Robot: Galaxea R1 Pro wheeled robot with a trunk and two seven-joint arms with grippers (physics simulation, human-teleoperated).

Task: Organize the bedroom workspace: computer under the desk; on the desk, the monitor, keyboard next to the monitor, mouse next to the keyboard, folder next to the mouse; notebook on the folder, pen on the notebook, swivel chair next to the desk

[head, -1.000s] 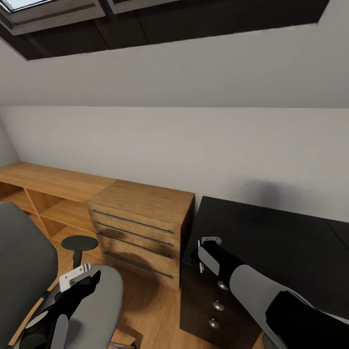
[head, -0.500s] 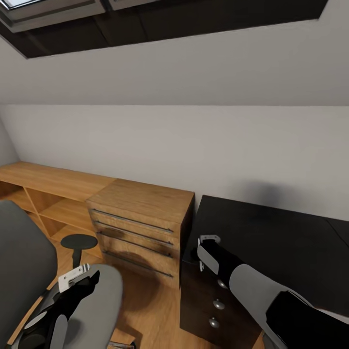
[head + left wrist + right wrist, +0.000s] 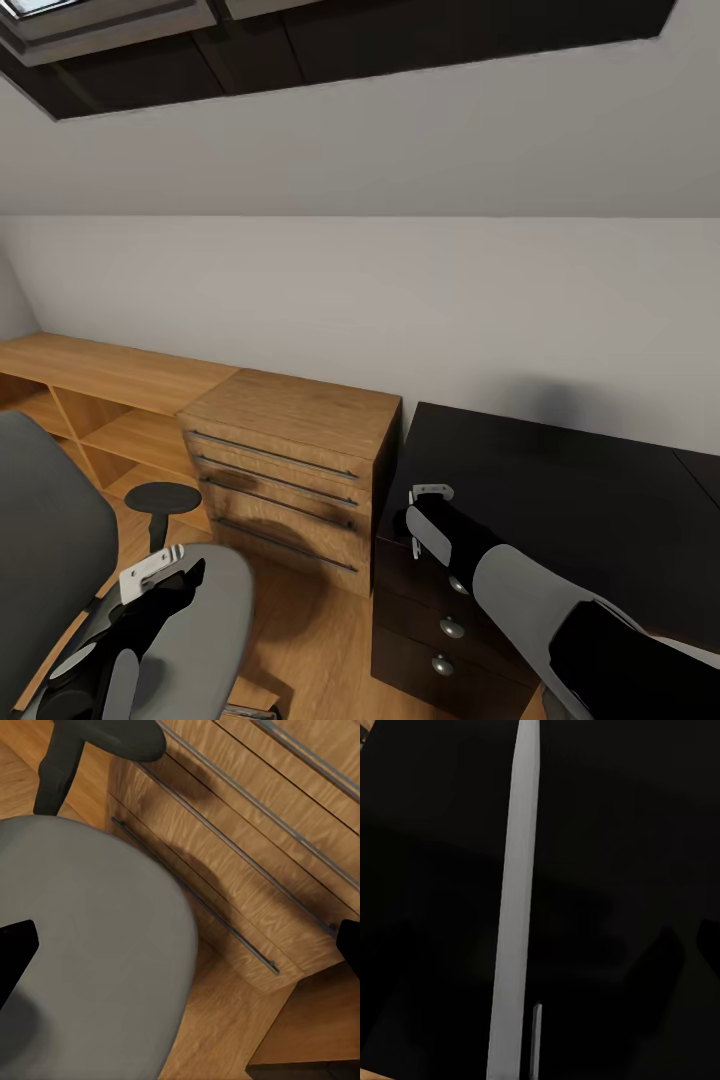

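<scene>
From the head camera, the glossy black worktop [image 3: 560, 490] runs along the white wall at the right, its top bare in the part that shows, with its black drawer unit [image 3: 440, 630] and round silver knobs below the near corner. The right tool [image 3: 425, 520] hangs over that corner at the end of the grey and black right arm; I cannot tell from here whether it is open or closed. Just beside the drawer unit stands a light-wood drawer chest [image 3: 290, 470], and past it a light-wood shelving unit [image 3: 90, 400] along the wall. The swivel chair [image 3: 190, 620] sits at the lower left, grey back and seat, one black armrest [image 3: 162, 500] standing up behind the seat. The left tool [image 3: 160, 578] is above the seat. In the left wrist view, the grey seat [image 3: 82, 945] lies below, the drawer chest [image 3: 247, 870] with its long thin handles beyond it, and the two dark fingertips [image 3: 15, 952] stand wide apart at opposite edges, holding nothing. In the right wrist view, the dark worktop surface [image 3: 630, 870] shows a pale grey strip [image 3: 514, 907] running across it; the fingers are too dark against it to tell their spacing.
</scene>
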